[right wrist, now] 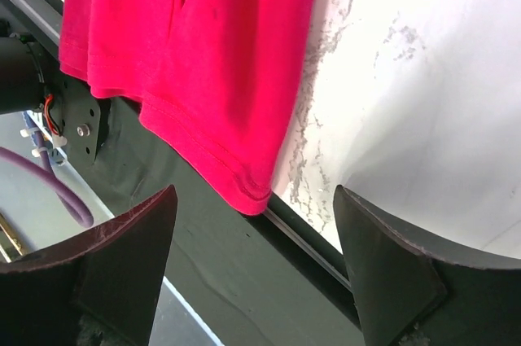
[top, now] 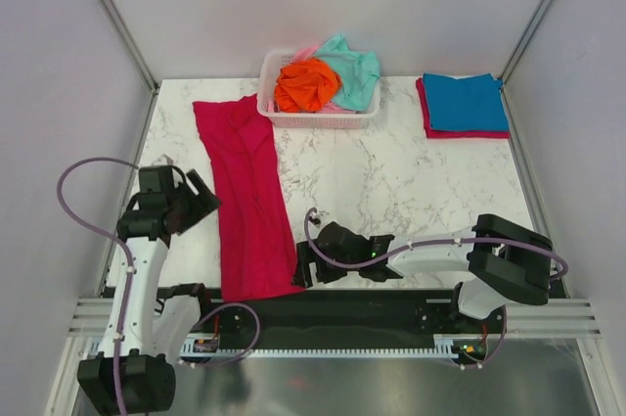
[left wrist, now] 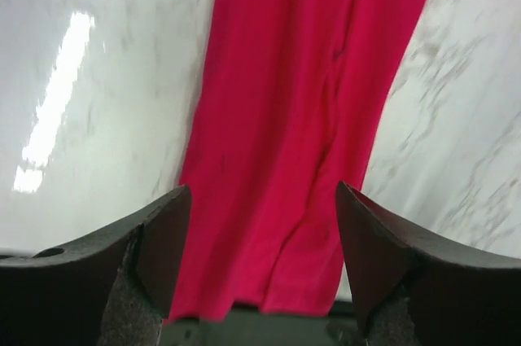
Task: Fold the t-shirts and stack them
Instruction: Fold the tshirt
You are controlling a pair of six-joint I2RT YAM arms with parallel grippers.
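The task is partly done, as I judge it. In the upper right of the top view a folded blue shirt lies on a folded red shirt, so two are stacked. A crimson shirt lies at left-centre, folded lengthwise into a narrow strip. It needs the cross folds and then the move to the stack. In the white basket at upper middle, an orange shirt, a mint-teal shirt and some pink cloth wait, crumpled.

The left pincer is wide open at the strip's left edge and holds nothing. The right pincer is also open and empty, at the strip's lower right corner. This near hem hangs a little over the tabletop edge onto the black rail. The far end lies just beside the basket. Between strip and stack the tabletop is bare, which gives room for folding.
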